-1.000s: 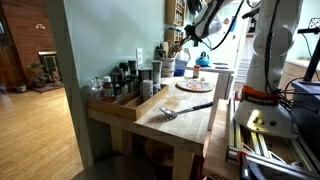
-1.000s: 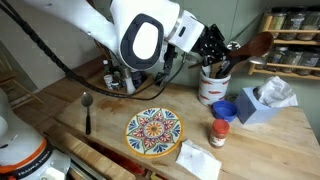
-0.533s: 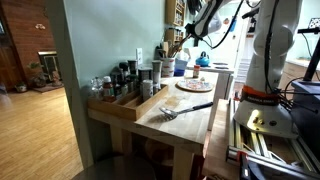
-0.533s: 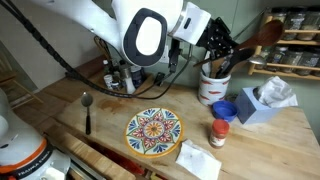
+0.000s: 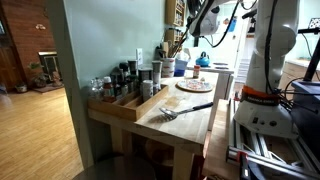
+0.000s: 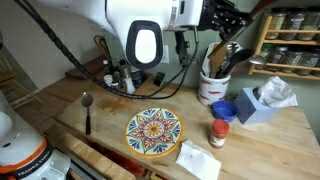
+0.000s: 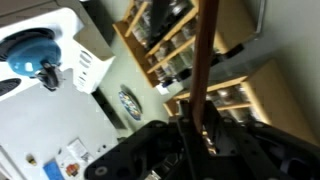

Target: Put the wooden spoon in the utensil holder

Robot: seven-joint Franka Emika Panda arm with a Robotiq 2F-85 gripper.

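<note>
Item 1: slim brown wooden spoon (image 7: 205,60). In the wrist view its handle runs upright between the black fingers of the end effector (image 7: 197,135), which is clamped narrowly on it. Its lower end is not visible.

Item 2: end effector (image 6: 218,12), raised at 12 o'clock from the white cylindrical utensil holder (image 6: 211,88), clear of its rim.

Item 3: the holder stands on the wooden surface (image 6: 60,105) with several utensils in it, at 2 o'clock from the round multicoloured patterned plate (image 6: 153,131).

Item 4: small red-lidded jar (image 6: 219,132), at 3 o'clock from the plate.

Item 5: dark-handled metal spoon (image 6: 87,110), at 9 o'clock from the plate.
</note>
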